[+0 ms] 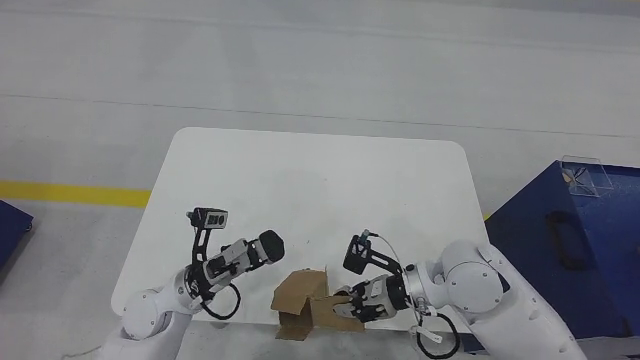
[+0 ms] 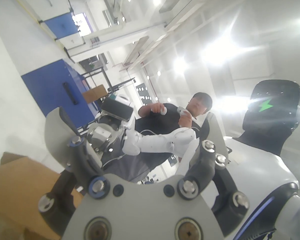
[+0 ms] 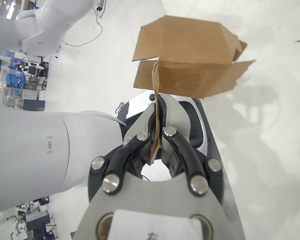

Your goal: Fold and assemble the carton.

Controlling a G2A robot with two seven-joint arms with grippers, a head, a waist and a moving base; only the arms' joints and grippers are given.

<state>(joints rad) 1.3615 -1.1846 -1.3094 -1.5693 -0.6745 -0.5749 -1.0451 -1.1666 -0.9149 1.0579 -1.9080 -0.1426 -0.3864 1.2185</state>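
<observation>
A: What is the largest thing there?
B: The tabletop; white, smooth and flat, with rounded corners.
A: And the carton?
B: The carton is at the tabletop's near edge, between the two arms; brown cardboard, matt and slightly fibrous; half-formed into a box, its panels creased and its flaps sticking out at angles.
A: Does anything hold it?
B: The right gripper does; its jaws are clamped together on a thin cardboard flap seen edge-on, with the box body just beyond the tips; curved black links, round metal bolts, a grey plate behind.
A: And the other arm?
B: The left gripper is near the carton, on its left; its jaws stand wide apart with nothing between them; pale grey pads on black links.
</observation>
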